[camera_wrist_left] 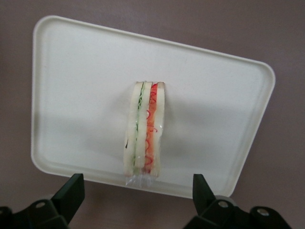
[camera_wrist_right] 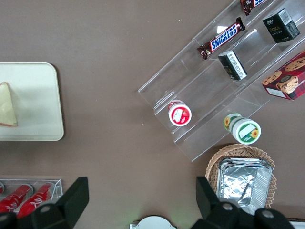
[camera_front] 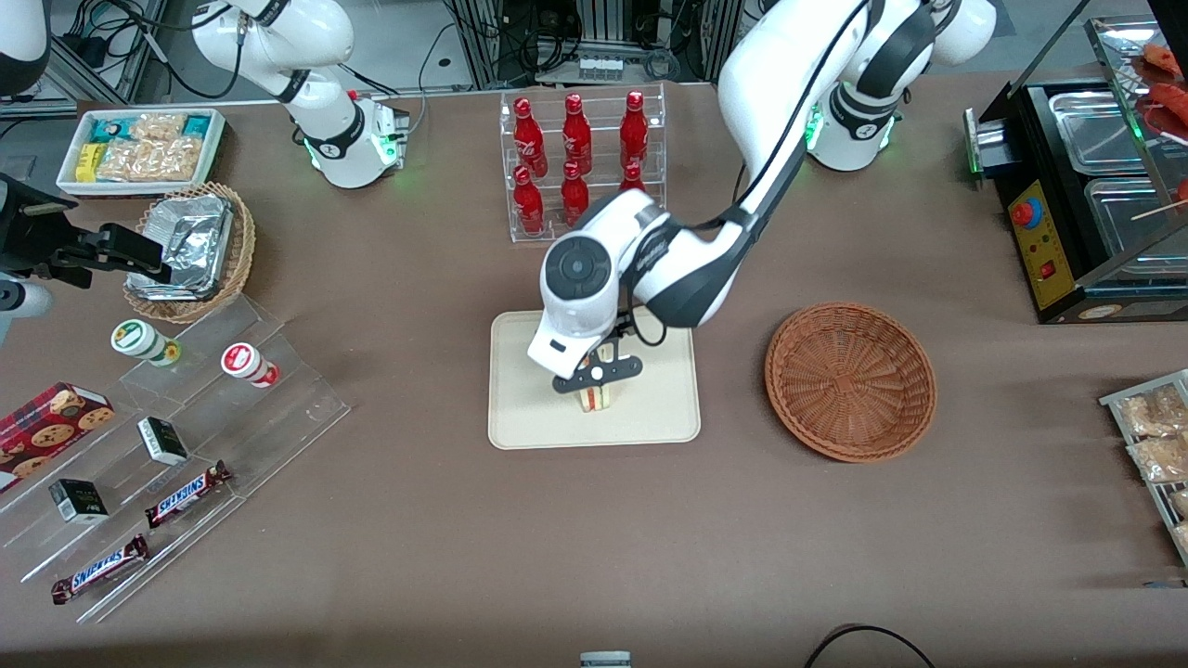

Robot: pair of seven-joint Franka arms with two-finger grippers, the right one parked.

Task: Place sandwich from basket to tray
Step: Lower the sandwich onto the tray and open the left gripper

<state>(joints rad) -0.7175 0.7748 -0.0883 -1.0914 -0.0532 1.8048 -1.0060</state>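
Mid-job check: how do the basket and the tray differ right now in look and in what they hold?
The basket is round, reddish-brown woven wicker; the tray is a flat cream rectangle with rounded corners and a low rim. The basket holds nothing; the tray carries the sandwich, standing on edge with its filling layers showing. The gripper is open above the tray, its fingers clear of the sandwich; nothing hangs over the basket. Both rest on the brown table, side by side.
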